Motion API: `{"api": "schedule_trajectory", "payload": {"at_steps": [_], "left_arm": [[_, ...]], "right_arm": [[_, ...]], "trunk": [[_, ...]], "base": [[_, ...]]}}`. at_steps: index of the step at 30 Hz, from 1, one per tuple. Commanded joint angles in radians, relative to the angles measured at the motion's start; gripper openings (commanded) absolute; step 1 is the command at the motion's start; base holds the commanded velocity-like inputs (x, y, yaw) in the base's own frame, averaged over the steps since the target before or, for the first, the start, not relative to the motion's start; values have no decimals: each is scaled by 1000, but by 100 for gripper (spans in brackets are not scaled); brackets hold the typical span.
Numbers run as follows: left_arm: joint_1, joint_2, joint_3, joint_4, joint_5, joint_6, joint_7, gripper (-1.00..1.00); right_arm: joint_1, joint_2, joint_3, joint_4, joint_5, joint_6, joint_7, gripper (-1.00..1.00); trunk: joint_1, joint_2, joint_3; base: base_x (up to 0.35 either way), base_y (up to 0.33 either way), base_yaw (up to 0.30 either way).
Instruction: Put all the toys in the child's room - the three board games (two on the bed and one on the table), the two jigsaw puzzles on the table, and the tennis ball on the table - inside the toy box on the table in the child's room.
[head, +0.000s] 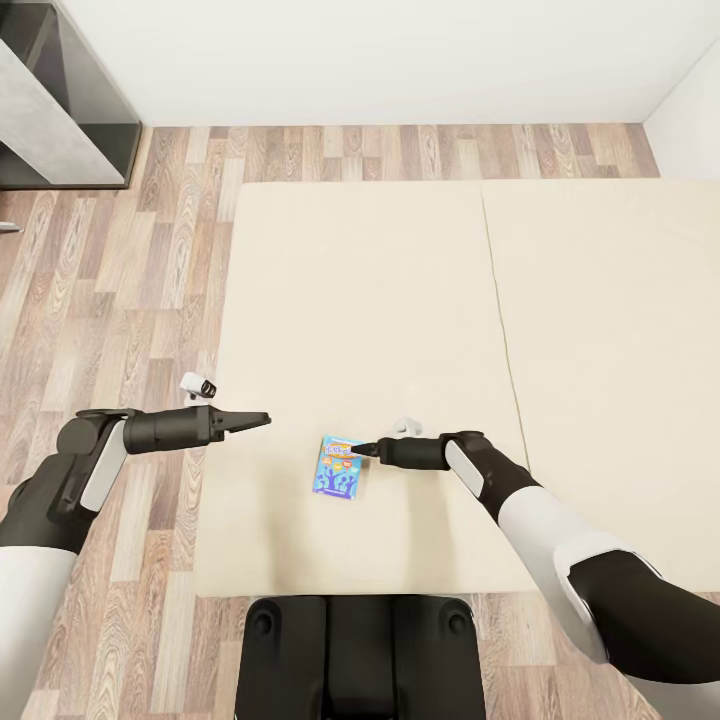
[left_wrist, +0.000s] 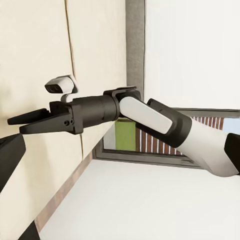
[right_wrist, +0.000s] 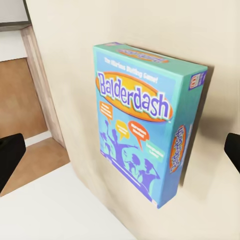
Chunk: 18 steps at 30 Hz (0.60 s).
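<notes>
Right claw (head: 364, 450) above blue board game (head: 340, 467).

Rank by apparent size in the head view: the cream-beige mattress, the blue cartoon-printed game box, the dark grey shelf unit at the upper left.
1. Cream-beige mattress, by far the largest.
2. Dark grey shelf unit, cut off by the frame edge, so its full extent is unsure.
3. Blue cartoon-printed game box, smallest.
</notes>
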<state>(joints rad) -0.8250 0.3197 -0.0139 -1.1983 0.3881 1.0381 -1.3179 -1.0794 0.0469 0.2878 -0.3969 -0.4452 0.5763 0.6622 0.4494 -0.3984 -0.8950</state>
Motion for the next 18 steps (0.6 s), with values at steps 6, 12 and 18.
{"api": "schedule_trajectory", "payload": {"at_steps": [6,12,18], "left_arm": [[0,1,-1,0,3,8,-1,100],[0,1,-1,0,3,8,0,100],[0,1,-1,0,3,8,0,100]], "right_arm": [[1,0,4,0,-6,5,-1,100],[1,-1,4,0,-6,5,-1,100],[1,-3,5,0,-6,5,-1,100]], "trunk": [[1,-2,-1],[1,-2,-2],[1,-2,-3]], "base": [[0,0,2],[0,0,127],[0,0,129]]}}
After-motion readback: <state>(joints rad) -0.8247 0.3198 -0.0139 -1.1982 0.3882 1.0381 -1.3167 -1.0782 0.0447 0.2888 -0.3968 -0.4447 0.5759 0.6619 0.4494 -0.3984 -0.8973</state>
